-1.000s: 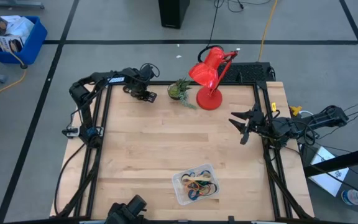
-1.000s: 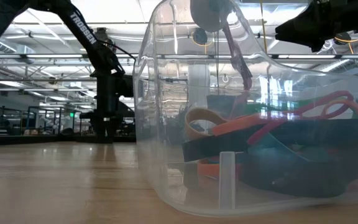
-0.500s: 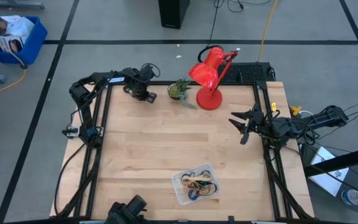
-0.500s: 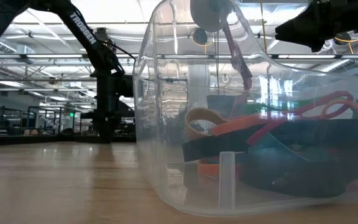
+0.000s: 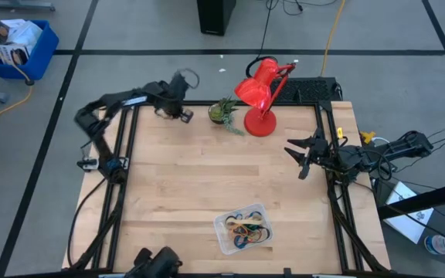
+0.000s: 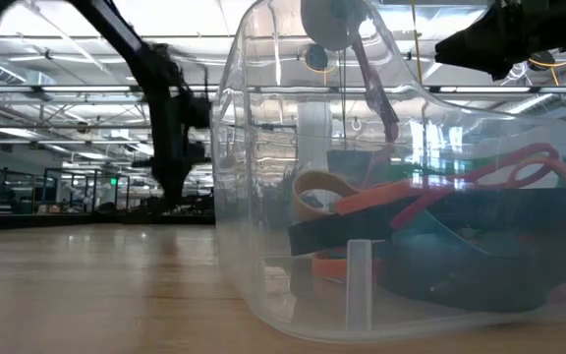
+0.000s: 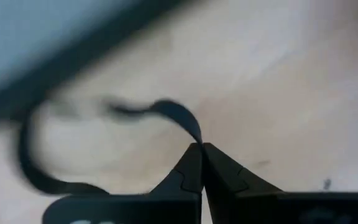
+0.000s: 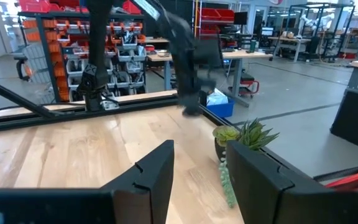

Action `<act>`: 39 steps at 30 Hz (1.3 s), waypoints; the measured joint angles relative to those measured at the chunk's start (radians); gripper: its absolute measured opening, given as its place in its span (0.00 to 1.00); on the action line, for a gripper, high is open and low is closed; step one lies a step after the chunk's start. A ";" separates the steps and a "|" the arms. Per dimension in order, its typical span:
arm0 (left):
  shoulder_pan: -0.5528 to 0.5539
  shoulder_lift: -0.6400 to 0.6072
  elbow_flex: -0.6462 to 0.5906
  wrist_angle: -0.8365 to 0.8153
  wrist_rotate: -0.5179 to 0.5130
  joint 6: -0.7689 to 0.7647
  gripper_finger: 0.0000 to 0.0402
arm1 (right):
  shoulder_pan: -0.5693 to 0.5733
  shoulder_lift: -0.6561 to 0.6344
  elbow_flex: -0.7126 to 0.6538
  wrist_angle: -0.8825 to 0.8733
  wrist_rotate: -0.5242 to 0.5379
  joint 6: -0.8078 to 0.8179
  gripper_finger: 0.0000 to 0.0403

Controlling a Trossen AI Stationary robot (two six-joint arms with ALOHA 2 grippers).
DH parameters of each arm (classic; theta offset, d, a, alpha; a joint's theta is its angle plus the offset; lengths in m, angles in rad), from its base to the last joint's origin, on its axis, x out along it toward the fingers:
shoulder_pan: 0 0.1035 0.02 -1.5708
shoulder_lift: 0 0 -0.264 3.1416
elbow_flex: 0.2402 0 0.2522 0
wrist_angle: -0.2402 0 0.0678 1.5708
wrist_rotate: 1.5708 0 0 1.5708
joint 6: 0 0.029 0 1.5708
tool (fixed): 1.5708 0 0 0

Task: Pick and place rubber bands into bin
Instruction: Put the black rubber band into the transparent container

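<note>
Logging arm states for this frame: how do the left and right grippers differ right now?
The left gripper is shut on a black rubber band at the table's far left corner; the right gripper is open and holds nothing, near the right edge. The left looks mid-motion; the right waits. Both are away from the bin.

Left arm: swings back and outward at the bench's far left corner, blurred with motion.
Left end effector: now pinched shut on a black rubber band, earlier open.
Black rubber band: lifted just above the table, inside the far edge.
</note>
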 joint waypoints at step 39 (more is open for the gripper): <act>-0.531 -0.877 0.008 0.623 0.550 -0.207 0.01 | 0.000 0.000 0.000 0.000 -0.004 -0.071 0.36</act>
